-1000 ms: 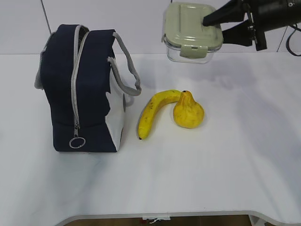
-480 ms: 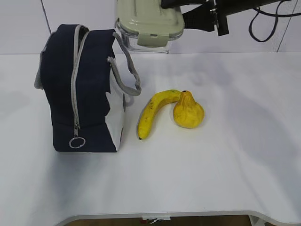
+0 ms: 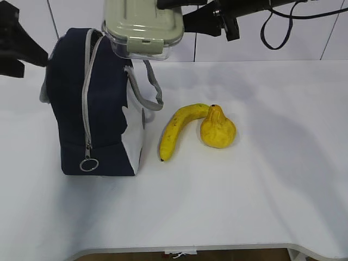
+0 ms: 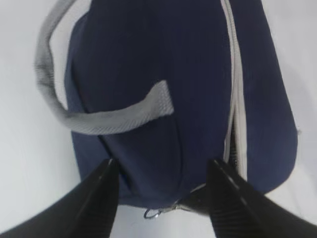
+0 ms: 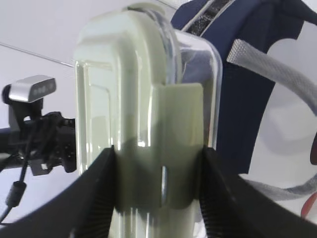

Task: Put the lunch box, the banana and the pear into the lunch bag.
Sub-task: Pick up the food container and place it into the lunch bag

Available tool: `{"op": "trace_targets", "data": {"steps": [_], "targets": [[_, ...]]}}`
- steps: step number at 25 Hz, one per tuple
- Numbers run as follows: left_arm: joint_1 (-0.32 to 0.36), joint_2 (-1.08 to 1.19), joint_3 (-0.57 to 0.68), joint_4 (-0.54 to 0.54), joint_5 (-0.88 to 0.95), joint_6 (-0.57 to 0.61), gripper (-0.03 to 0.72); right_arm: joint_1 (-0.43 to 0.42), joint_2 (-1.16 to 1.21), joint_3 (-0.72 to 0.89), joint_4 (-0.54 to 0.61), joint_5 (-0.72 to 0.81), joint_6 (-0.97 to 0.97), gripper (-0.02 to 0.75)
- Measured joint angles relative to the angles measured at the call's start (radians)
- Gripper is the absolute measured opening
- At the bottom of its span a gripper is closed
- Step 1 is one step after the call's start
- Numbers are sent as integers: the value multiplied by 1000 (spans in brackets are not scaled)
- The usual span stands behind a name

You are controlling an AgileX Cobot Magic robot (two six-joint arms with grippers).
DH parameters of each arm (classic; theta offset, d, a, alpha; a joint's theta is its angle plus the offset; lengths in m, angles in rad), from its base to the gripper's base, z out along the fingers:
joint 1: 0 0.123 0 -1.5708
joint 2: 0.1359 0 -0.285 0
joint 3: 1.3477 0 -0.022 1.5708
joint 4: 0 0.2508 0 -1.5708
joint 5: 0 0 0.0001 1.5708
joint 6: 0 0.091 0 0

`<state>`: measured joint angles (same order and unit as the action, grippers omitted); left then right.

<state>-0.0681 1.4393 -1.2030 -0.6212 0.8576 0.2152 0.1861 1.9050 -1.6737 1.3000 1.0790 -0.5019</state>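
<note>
Tabletop (image 3: 261, 190) white, pale wall (image 3: 32, 43) behind, right gripper (image 5: 156, 158) clamping lunch box (image 3: 142, 24), left gripper (image 4: 161, 171) parted, empty.

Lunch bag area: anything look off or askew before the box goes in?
Nothing damaged or spilled. The lunch box, lid clipped on, hangs level in the right gripper above the lunch bag, which stands upright with its zipper parted at the top. The banana touches the pear on the table.
</note>
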Motion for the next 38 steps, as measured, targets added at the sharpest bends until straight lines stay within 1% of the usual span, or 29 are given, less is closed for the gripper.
{"op": "trace_targets", "data": {"steps": [5,8,10,12,16,17,18,23,27,29,33,35,38], "targets": [[0,90,-29,-80,0,86,426,2,0,0,10,-44,0,379],[0,137,-47,-96,9,100,424,6,0,0,31,-71,0,379],[0,166,-60,-103,33,112,401,16,0,0,50,-87,0,379],[0,181,-69,-105,56,118,323,29,0,0,59,-91,0,379],[0,183,-78,-105,80,134,69,55,22,0,71,-91,0,379],[0,183,-82,-105,90,136,28,64,30,0,71,-91,0,379],[0,183,-86,-105,99,136,9,71,35,0,71,-94,0,379],[0,184,-98,-102,135,138,-3,109,43,0,67,-115,0,379],[0,184,-98,-99,143,140,-4,114,64,0,50,-133,0,379],[0,184,-98,-99,156,140,-4,115,75,0,-1,-133,0,379],[0,184,-98,-99,187,140,-4,115,97,0,-182,-135,22,379],[0,184,-99,-98,195,140,-4,115,101,0,-249,-137,39,379],[0,184,-102,-98,196,140,-4,115,101,0,-291,-151,54,379]]}}
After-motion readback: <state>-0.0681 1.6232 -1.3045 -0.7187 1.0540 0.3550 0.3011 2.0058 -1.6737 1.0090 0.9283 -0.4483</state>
